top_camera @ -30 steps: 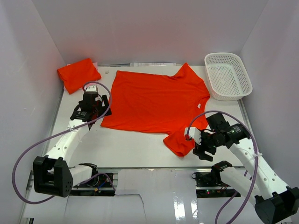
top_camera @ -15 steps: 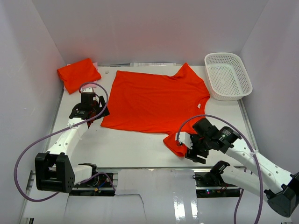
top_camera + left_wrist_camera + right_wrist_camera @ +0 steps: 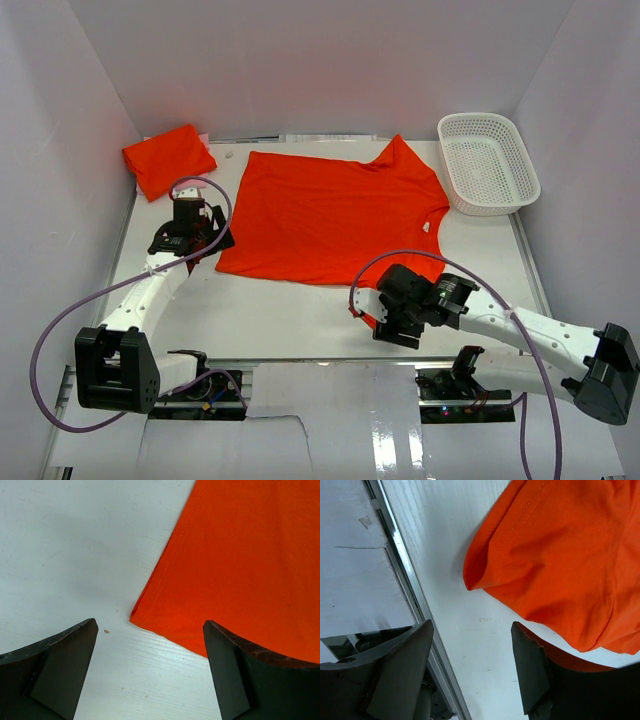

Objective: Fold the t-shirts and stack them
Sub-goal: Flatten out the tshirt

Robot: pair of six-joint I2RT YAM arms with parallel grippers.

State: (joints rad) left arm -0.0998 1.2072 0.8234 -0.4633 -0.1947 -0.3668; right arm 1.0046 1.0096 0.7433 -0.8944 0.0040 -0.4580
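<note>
One orange-red t-shirt lies spread flat mid-table. A second t-shirt sits folded at the far left corner. My left gripper is open just beside the spread shirt's near left corner. In the left wrist view that corner lies just ahead of the open left gripper, on bare table. My right gripper is open at the near sleeve by the table's front edge. In the right wrist view the sleeve lies ahead of the right gripper, partly under the right finger; only bare table lies between the fingers.
A white mesh basket stands at the far right corner. The table's metal front rail runs close beside my right gripper's left finger. White walls close in the table on three sides.
My right arm has swung left along the front edge to the sleeve's near hem, its jaws narrowing a little. My left gripper shifted slightly toward the shirt's corner, then held still.
</note>
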